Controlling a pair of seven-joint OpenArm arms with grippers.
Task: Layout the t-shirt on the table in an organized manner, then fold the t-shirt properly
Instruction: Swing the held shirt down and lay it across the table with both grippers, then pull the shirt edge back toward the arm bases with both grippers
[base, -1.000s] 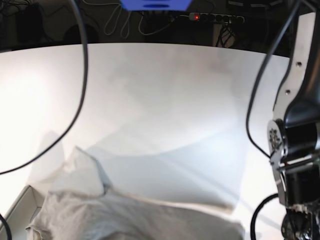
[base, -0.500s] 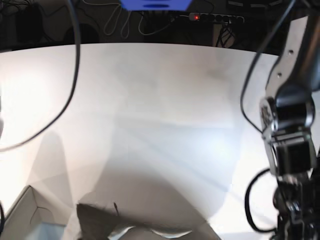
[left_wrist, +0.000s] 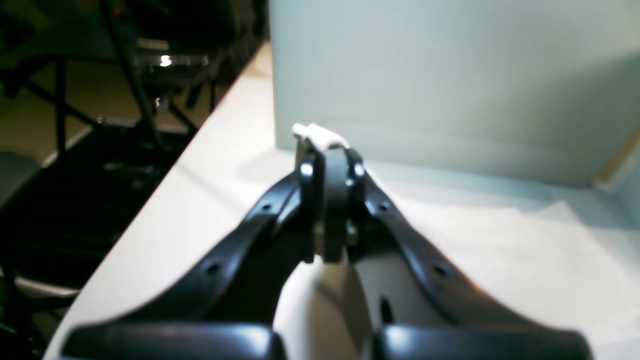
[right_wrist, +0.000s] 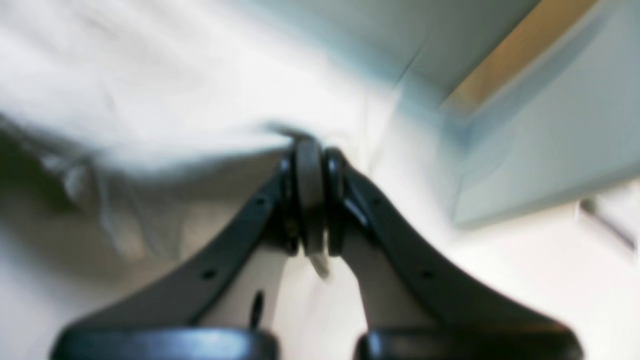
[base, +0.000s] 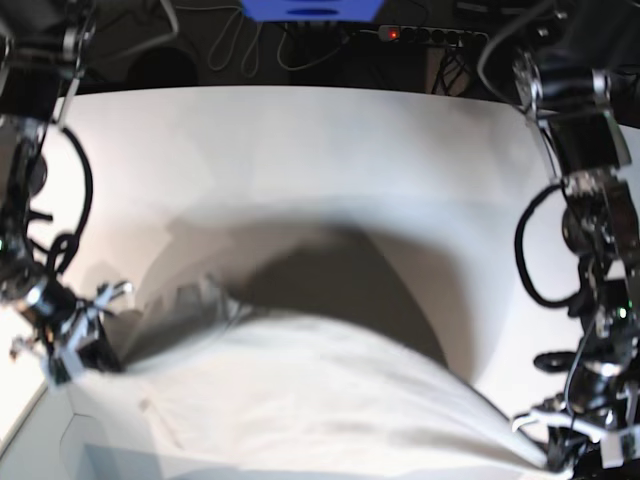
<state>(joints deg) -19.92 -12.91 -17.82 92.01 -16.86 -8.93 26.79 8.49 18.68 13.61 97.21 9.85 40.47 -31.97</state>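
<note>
Above the white table backed by dark cables, 2 raised grippers, left and right, each pinch the shirt.

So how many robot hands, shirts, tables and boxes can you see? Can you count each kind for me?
Black robot hands: 2, the left hand and the right hand, each pinching an edge of the shirt
Light beige-grey cotton t-shirt: 1
Smooth white table: 1
Pale grey box: 1
Total: 5
</note>
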